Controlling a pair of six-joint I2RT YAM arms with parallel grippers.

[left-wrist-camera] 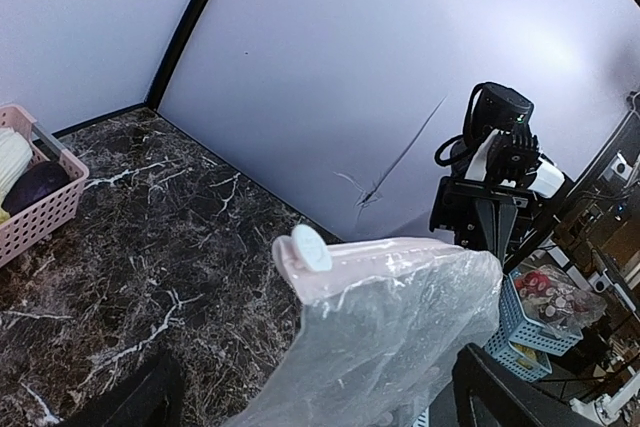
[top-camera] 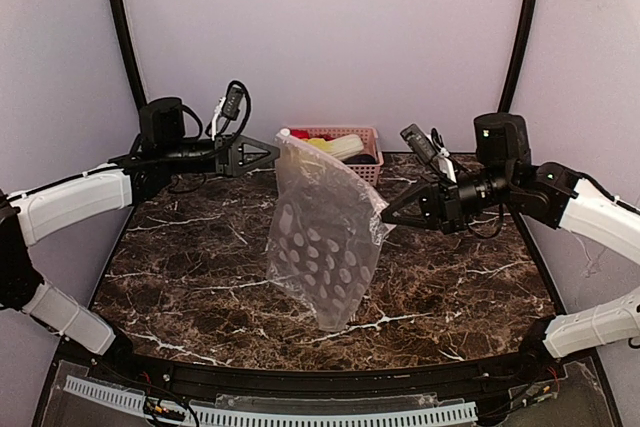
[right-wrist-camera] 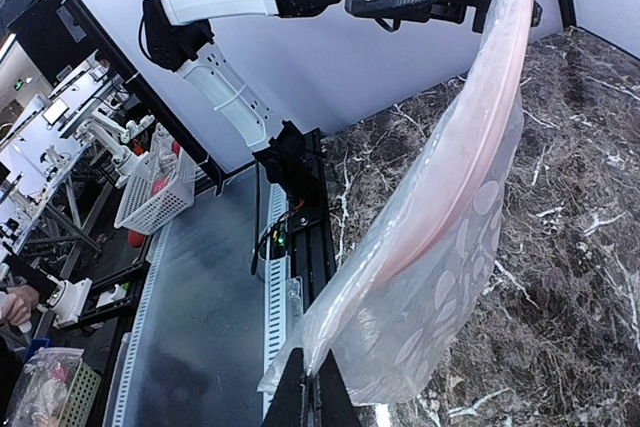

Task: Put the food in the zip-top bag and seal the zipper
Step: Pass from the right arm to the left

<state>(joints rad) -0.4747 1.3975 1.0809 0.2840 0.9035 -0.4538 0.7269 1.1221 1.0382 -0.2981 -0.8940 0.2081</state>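
Observation:
The clear dotted zip-top bag (top-camera: 325,237) hangs in the air above the table's middle and looks empty. Its zipper (left-wrist-camera: 400,257) is a pinkish strip along the top edge, with a white round tab (left-wrist-camera: 310,247) at the left end. My right gripper (top-camera: 386,215) is shut on the bag's right mouth corner (right-wrist-camera: 312,382). My left gripper (top-camera: 274,152) is at the tab end; in the left wrist view its jaws stand wide apart with the bag (left-wrist-camera: 400,337) between them. The food (top-camera: 340,144) lies in the pink basket (top-camera: 372,169): pale cabbage, with yellow and red pieces.
The pink basket stands at the back centre against the wall; it also shows in the left wrist view (left-wrist-camera: 40,217), holding a dark purple piece (left-wrist-camera: 35,187). A perforated rail (top-camera: 270,412) runs along the near edge. The bag's bottom (top-camera: 335,322) hangs just above the marble.

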